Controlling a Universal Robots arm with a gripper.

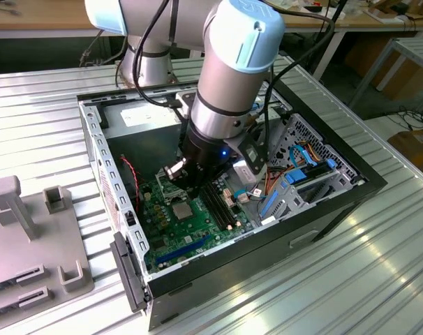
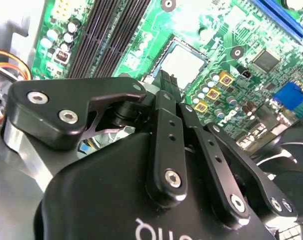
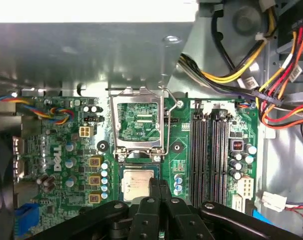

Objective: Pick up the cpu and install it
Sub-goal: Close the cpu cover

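Judging by how things lay, the worst outcome was damage at the socket [image 3: 139, 157]. The cpu [image 3: 137, 182] lay flat in it on the board [image 3: 56, 150], and the jaws hung right over one edge of the chip. A sideways drift of the arm [image 1: 225, 91] could have dragged the chip askew, and a push down on a skewed chip could have bent the contacts beneath. Whether it sat fully home I could not tell. The lid [image 3: 113, 127] stood tipped up, near twelve o'clock from the cpu in the exterior view, so nothing clamped the chip and a knock would have shifted it freely. The slots [image 3: 205, 150] ran close by at three o'clock there. The arm reached deep into the case [image 1: 267, 241], with cables [image 3: 226, 75] nearby that a careless swing might have snagged. The jaws looked closed, or very nearly, the two tips drawn together in both wrist views with no gap to speak of. They gripped nothing that I could see. The tips seemed to be at or just above the chip's rim, and I could not tell whether they touched it.
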